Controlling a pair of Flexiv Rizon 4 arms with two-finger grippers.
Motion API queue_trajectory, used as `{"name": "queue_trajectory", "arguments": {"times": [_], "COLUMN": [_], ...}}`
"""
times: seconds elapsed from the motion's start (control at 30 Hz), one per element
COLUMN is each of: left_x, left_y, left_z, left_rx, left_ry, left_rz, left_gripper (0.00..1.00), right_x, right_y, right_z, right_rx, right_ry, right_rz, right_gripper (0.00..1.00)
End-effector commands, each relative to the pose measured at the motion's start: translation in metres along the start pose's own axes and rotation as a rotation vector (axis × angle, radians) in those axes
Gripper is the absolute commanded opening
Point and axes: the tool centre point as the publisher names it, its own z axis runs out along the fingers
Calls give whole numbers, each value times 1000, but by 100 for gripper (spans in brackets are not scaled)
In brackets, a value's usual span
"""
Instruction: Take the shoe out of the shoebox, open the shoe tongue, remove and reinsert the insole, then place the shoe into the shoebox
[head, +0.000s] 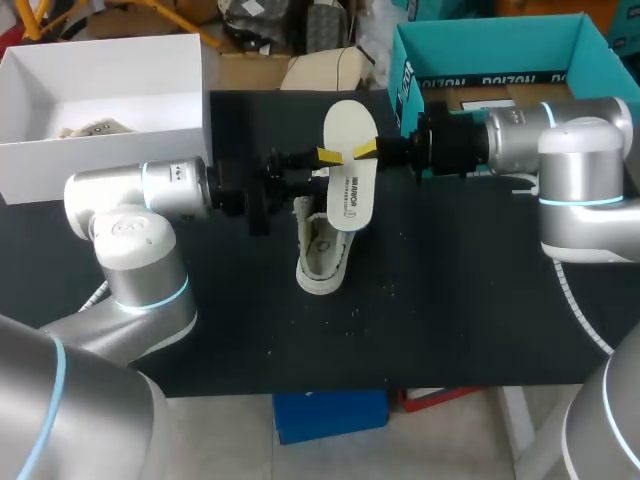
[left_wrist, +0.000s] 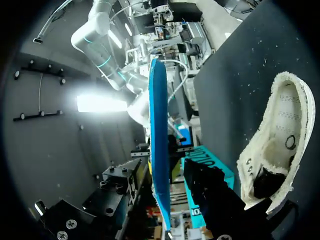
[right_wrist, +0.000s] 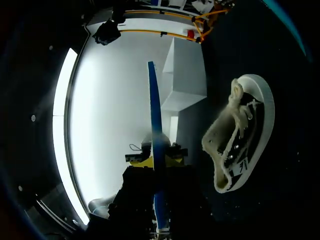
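Observation:
The cream insole (head: 350, 165) hangs in the air above the table with both arms at its sides. My right gripper (head: 368, 150) is shut on it from the right. In the right wrist view the insole (right_wrist: 155, 125) shows edge-on, its blue underside pinched between the yellow tips (right_wrist: 145, 161). My left gripper (head: 326, 157) is at the insole's left edge. In the left wrist view the insole (left_wrist: 159, 140) stands between the dark fingers (left_wrist: 207, 192) with a small gap, so this gripper is open. The cream shoe (head: 322, 255) lies on the black table below, opening up.
The teal shoebox (head: 470, 40) stands open at the back right, behind my right arm. A white box (head: 100, 140) sits at the back left. The black table (head: 450, 310) stretches bare in front of the shoe.

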Motion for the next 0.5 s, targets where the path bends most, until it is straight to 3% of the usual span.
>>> {"name": "queue_trajectory", "arguments": {"times": [0.03,0.33,0.5], "left_x": [4,1,1], "left_y": [7,4,2], "left_z": [17,21,17], "left_rx": [15,38,48], "left_ry": [-14,3,15], "left_rz": [5,30,37], "left_gripper": [46,25,20], "right_x": [0,0,0], "right_y": [1,1,1], "right_z": [1,1,1], "right_rx": [2,2,2], "right_ry": [-1,-1,-1], "right_rz": [1,1,1], "right_gripper": [0,0,0]}}
